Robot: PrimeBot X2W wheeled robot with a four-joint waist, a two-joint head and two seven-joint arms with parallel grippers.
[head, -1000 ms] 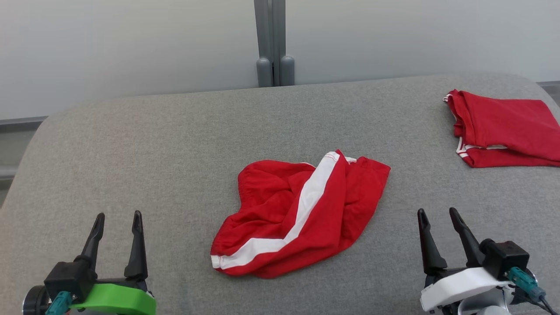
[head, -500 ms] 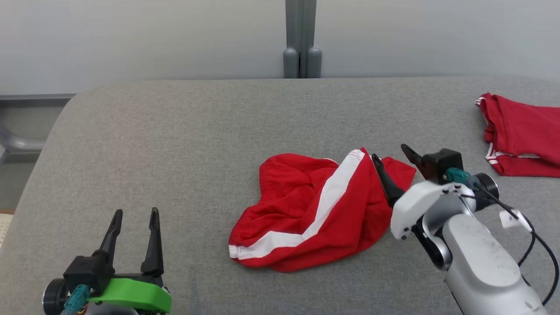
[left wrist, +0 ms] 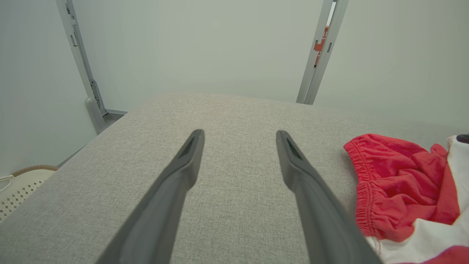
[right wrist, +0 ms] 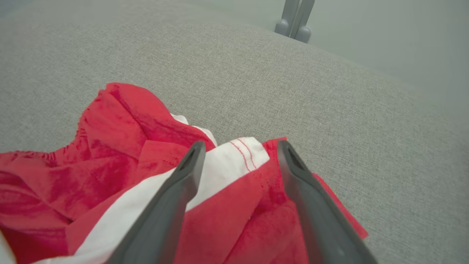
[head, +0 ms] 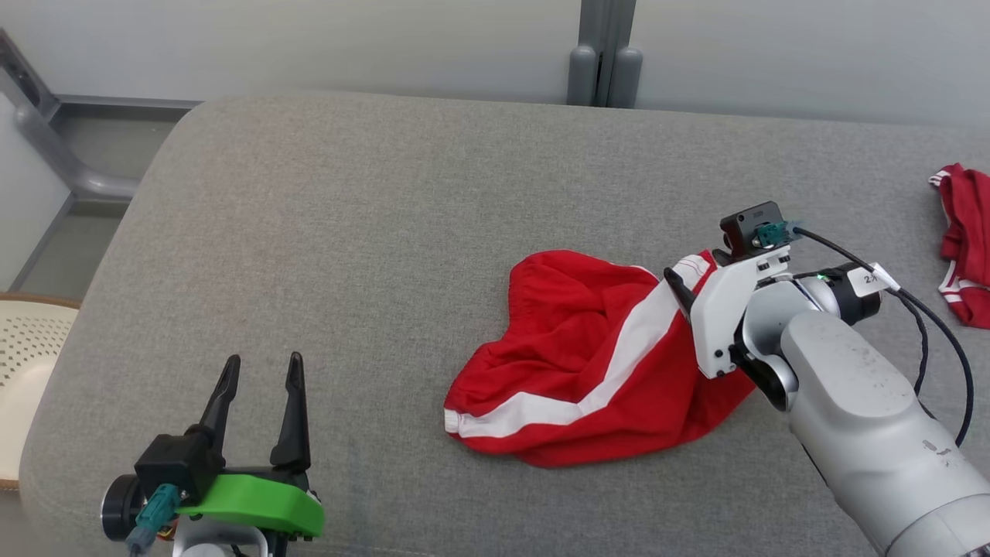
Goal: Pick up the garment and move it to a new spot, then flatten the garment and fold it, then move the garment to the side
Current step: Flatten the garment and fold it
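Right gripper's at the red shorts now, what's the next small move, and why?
Probably lower the right gripper slightly and close it on the shorts. Its jaws stand open with the stitched end of the white stripe between them, so that edge looks ready to pinch. The shorts lie crumpled on the gray cushion, not yet lifted.
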